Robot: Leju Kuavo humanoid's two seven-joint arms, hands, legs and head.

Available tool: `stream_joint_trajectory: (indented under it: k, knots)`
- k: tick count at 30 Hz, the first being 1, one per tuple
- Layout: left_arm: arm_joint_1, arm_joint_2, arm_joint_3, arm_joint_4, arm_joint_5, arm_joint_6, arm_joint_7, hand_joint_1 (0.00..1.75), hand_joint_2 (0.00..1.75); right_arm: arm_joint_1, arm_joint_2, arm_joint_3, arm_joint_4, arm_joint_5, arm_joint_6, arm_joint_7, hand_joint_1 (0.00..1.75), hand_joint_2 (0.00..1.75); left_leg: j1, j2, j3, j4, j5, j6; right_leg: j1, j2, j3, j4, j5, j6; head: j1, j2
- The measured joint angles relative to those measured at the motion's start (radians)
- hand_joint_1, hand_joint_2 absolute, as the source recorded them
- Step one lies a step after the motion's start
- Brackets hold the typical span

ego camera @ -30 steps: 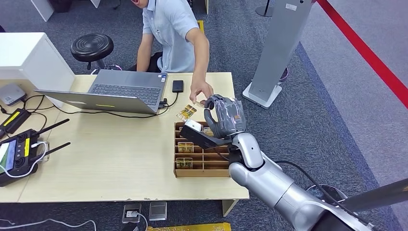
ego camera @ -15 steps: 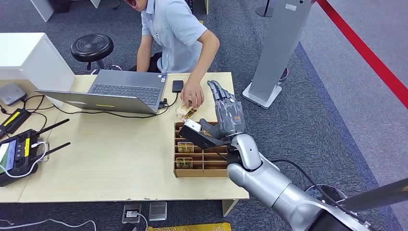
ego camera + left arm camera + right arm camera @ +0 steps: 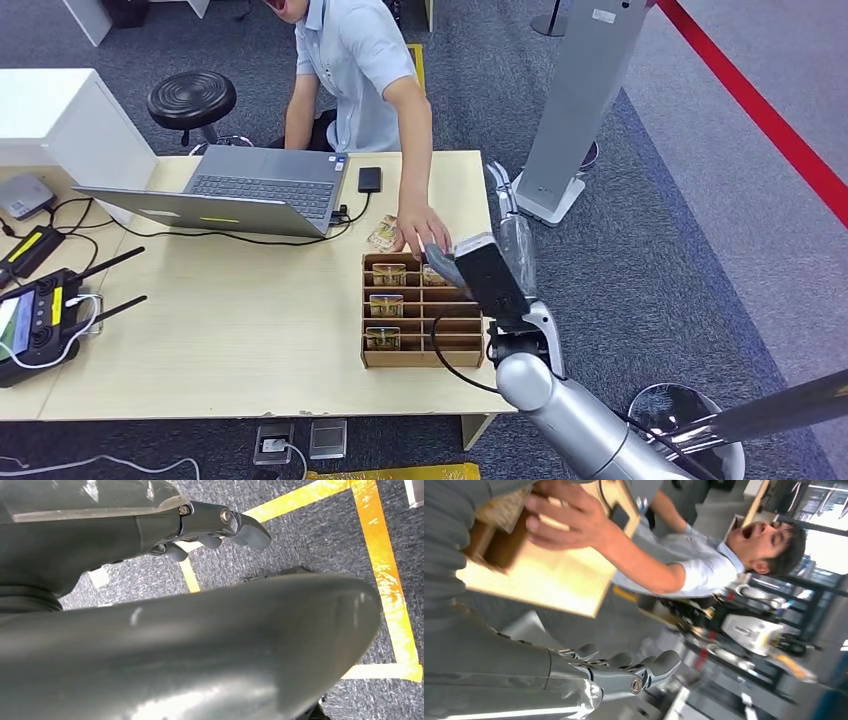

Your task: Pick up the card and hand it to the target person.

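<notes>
Currently the right hand (image 3: 508,215) is extended flat, fingers straight and empty, at 3 o'clock of the person's hand (image 3: 425,232). That hand rests by loose cards (image 3: 382,233) at 12 o'clock of the wooden tray (image 3: 372,350). Left hand (image 3: 215,527) hangs empty, fingers loosely apart.

Pers.'s hand (image 3: 425,232) is covering whatever it's touching at the divided wooden tray's (image 3: 420,355) far edge, so can't tell if it's holding a card. Right arm's wrist housing (image 3: 490,280) is hiding the tray's right compartments. Right hand (image 3: 512,225) is showing edge-on w/ fingers blurring; the head is being cut off at frame top.
</notes>
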Motion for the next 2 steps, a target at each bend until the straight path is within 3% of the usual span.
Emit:
stream_joint_trajectory:
  k: [2]
  knots:
    - [0.001, 0.000, 0.000, 0.000, 0.004, 0.001, 0.001, 0.00, 0.00, 0.022, -0.018, -0.002, -0.036, -0.092, 0.018, 0.001, 0.00, 1.75, 0.000, 0.000, 0.000, 0.000, 0.000, 0.000, 0.000, 0.000, 0.000, 0.000, 0.000, 0.000, 0.001, 0.000]
